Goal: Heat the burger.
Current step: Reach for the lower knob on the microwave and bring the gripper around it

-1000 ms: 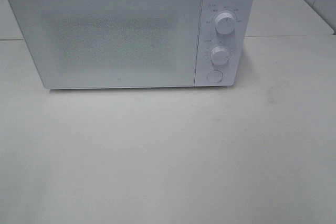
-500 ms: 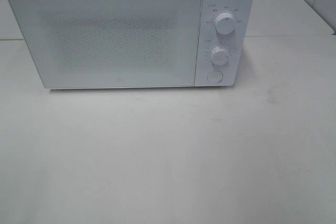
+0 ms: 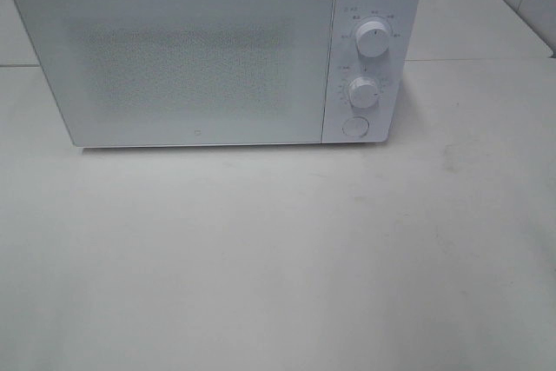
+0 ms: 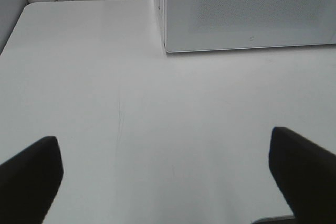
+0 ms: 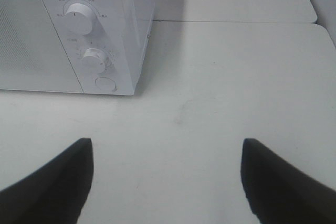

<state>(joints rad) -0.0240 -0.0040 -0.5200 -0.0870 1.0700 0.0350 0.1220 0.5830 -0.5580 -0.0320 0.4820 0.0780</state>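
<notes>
The burger is out of view in every frame. A white microwave [image 3: 217, 49] stands at the back of the white table with its door [image 3: 174, 62] shut; it also shows in the left wrist view [image 4: 247, 11] and the right wrist view [image 5: 68, 30]. My left gripper [image 4: 165, 182] hangs open over bare table, short of the microwave's left front corner, with nothing between its fingers [image 4: 31, 177]. My right gripper [image 5: 165, 182] is open too, empty, over the table in front of the control panel. Neither arm shows in the exterior high view.
On the microwave's right panel sit two round knobs [image 3: 372, 41] [image 3: 363, 93] and a round button [image 3: 354, 126]. The white table [image 3: 278, 258] runs wide in front of the microwave. A table seam [image 5: 236, 22] lies behind at the right.
</notes>
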